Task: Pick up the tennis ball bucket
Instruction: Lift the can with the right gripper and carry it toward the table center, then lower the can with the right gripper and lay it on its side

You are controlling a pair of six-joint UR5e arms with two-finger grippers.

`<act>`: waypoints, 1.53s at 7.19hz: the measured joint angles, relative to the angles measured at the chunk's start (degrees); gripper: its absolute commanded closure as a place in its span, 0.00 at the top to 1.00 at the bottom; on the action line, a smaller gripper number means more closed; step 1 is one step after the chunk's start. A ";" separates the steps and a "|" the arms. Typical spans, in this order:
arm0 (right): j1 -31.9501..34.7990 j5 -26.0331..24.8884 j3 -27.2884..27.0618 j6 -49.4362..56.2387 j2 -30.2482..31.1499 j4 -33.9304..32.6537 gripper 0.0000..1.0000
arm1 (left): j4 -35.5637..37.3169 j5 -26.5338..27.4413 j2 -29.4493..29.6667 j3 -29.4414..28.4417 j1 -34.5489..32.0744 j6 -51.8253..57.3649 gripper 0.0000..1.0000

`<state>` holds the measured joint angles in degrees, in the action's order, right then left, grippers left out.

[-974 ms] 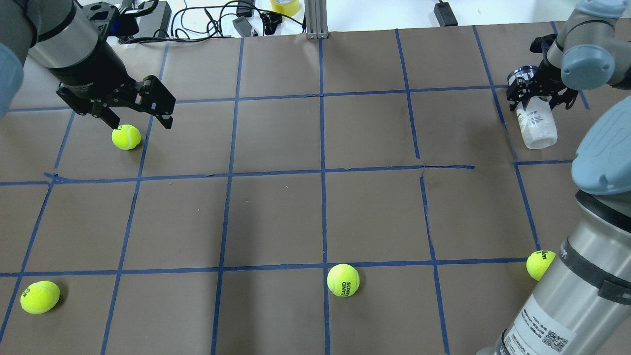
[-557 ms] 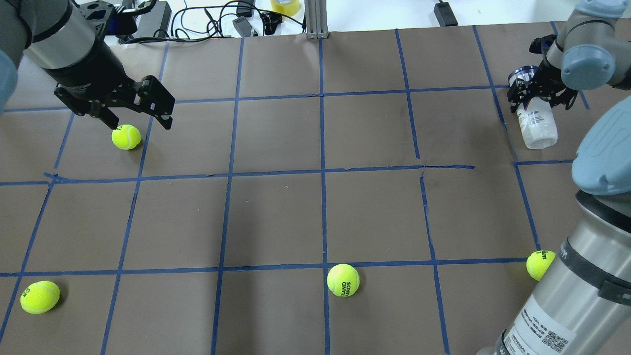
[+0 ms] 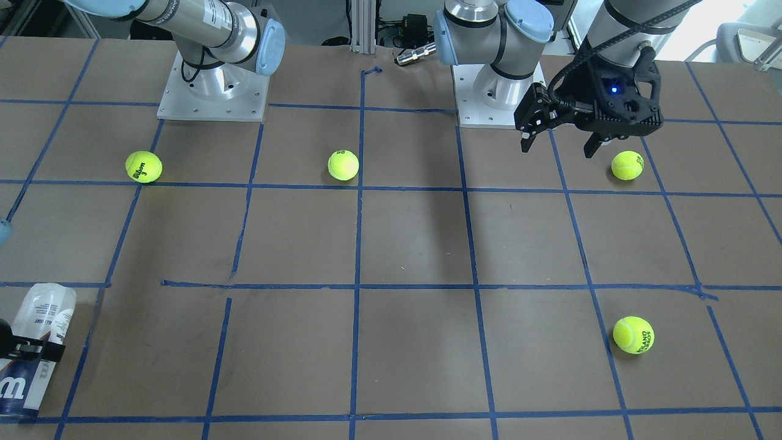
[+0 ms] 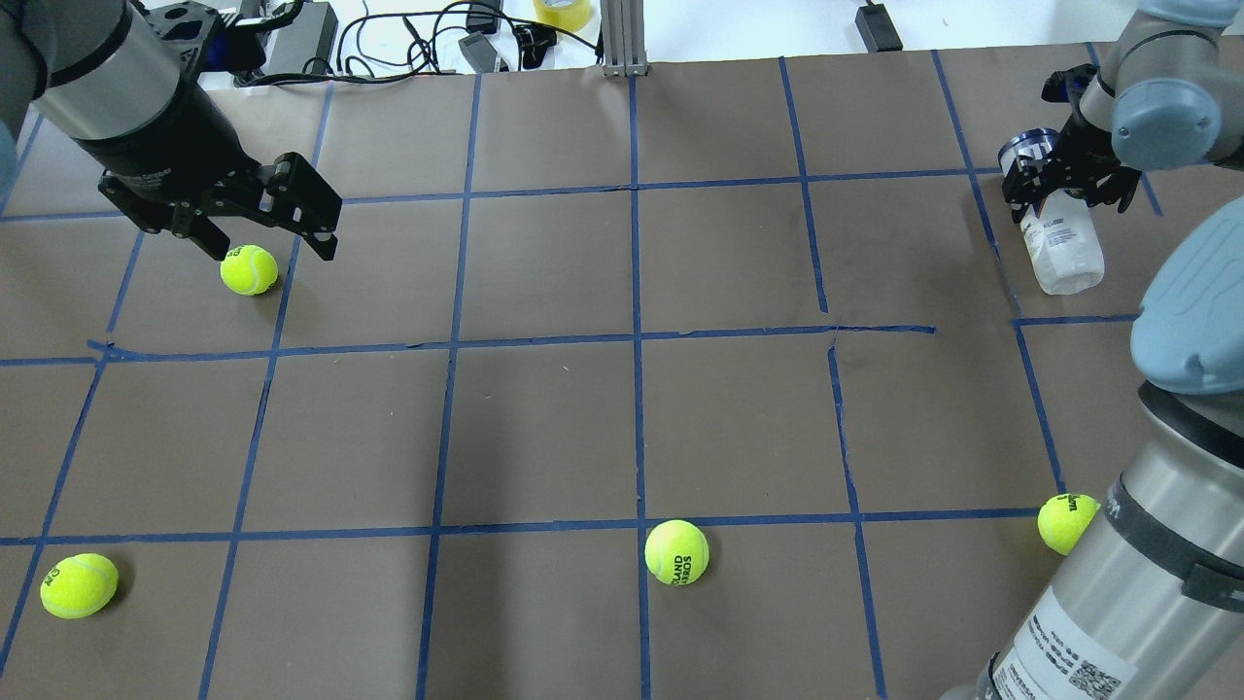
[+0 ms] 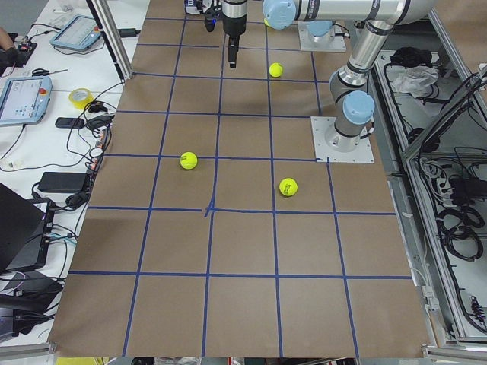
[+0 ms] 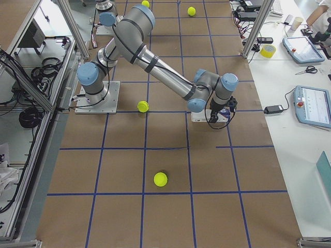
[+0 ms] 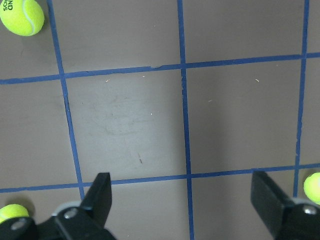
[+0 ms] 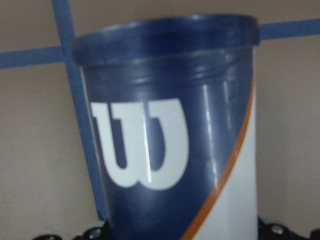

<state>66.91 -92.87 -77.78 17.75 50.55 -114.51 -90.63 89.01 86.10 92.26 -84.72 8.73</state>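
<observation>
The tennis ball bucket (image 4: 1061, 245) is a clear tube with a navy and white label and a white "W". It lies on its side at the table's far right, with its dark blue rim toward the back. It also shows in the front-facing view (image 3: 38, 342) and fills the right wrist view (image 8: 170, 135). My right gripper (image 4: 1065, 187) straddles the tube's navy end, jaws against both sides, shut on it. My left gripper (image 4: 267, 248) is open and empty, hovering well above a tennis ball (image 4: 249, 269) at the far left.
Three more tennis balls lie on the brown taped paper: front left (image 4: 79, 585), front middle (image 4: 676, 552) and front right by my right arm's base (image 4: 1064, 522). Cables and a tape roll (image 4: 562, 12) lie beyond the far edge.
My left gripper has drifted slightly left and to the front, still open. My right gripper has closed on the tube, and the tube's clear end has turned slightly right.
</observation>
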 measured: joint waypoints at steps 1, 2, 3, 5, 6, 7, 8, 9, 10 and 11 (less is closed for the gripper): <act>1.32 0.23 -0.05 0.55 1.48 0.24 0.71 | -0.27 0.08 -0.13 0.02 0.00 0.03 1.00; 3.31 0.61 -0.14 1.86 2.92 1.19 0.70 | -0.71 0.20 -0.26 0.02 0.00 0.03 1.00; 5.46 1.54 -0.49 6.01 4.33 3.51 0.70 | -0.95 0.23 -0.36 0.02 0.00 0.02 1.00; 10.56 3.92 -1.24 16.54 6.44 5.79 0.65 | -1.81 0.18 -0.57 -0.10 0.05 0.11 1.00; 14.65 4.69 -1.32 21.02 6.98 5.02 0.69 | -2.77 0.27 -0.71 -0.35 0.31 0.29 1.00; 19.04 5.88 -1.32 24.98 7.08 2.69 0.70 | -3.03 0.71 -0.80 -0.59 1.00 0.60 1.00; 23.63 7.10 -1.34 28.82 6.86 -0.49 0.70 | -2.95 1.04 -0.82 -0.74 2.07 0.80 1.00; 28.25 7.98 -1.41 31.55 6.48 -3.85 0.71 | -2.95 0.94 -0.87 -0.90 3.50 0.93 1.00; 31.93 8.66 -1.53 33.45 6.22 -6.37 0.72 | -2.93 0.85 -0.94 -1.05 5.10 1.10 1.00; 35.40 8.92 -1.74 35.38 5.93 -7.67 0.72 | -2.57 0.97 -0.96 -1.14 6.99 2.07 1.00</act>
<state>102.31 -83.95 -79.52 53.13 56.48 -122.18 -93.20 89.98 85.15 91.11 -77.74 10.81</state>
